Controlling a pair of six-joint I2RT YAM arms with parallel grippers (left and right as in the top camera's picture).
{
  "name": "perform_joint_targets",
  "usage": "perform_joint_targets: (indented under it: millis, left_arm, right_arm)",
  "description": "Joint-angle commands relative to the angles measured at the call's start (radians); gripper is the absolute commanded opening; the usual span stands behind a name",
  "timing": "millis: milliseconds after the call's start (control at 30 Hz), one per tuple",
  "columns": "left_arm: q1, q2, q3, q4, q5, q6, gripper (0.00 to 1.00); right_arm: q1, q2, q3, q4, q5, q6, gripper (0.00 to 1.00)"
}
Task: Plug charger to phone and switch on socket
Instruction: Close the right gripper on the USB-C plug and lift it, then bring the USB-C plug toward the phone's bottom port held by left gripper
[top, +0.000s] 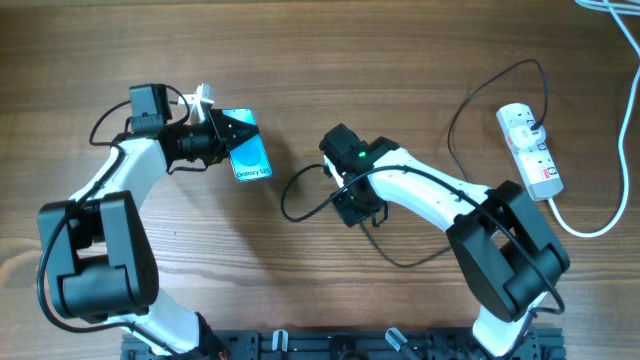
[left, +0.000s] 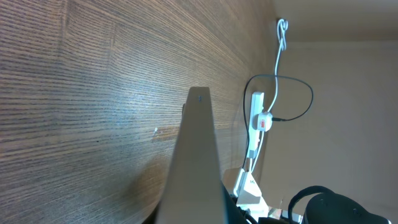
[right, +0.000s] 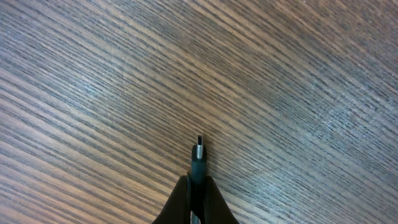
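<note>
The phone (top: 249, 152) with its teal-blue screen is held on edge by my left gripper (top: 222, 130), left of centre. In the left wrist view the phone's grey side (left: 194, 162) rises from between the jaws. My right gripper (top: 352, 200) is shut on the charger's plug end (right: 198, 163); its small metal tip (right: 199, 148) sticks out past the fingertips over bare wood. The charger's thin black cable (top: 300, 205) loops across the table to the socket (top: 530, 150), a white power strip at the far right. The plug is some way right of the phone.
A thick white cord (top: 600, 225) runs from the socket around the right edge. The socket and cable also show far off in the left wrist view (left: 258, 118). The table is brown wood.
</note>
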Motion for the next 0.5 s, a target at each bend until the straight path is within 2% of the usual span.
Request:
perform_joint_targets:
  millis: [0,467]
  left_arm:
    - [0.005,-0.02,0.006,0.003,0.042,0.016,0.04]
    - [0.005,-0.02,0.006,0.003,0.034,0.016,0.04]
  right_arm:
    - [0.003,0.01,-0.018,0.012,-0.057,-0.017,0.04]
    - [0.003,0.01,-0.036,0.034,-0.058,-0.002,0.04]
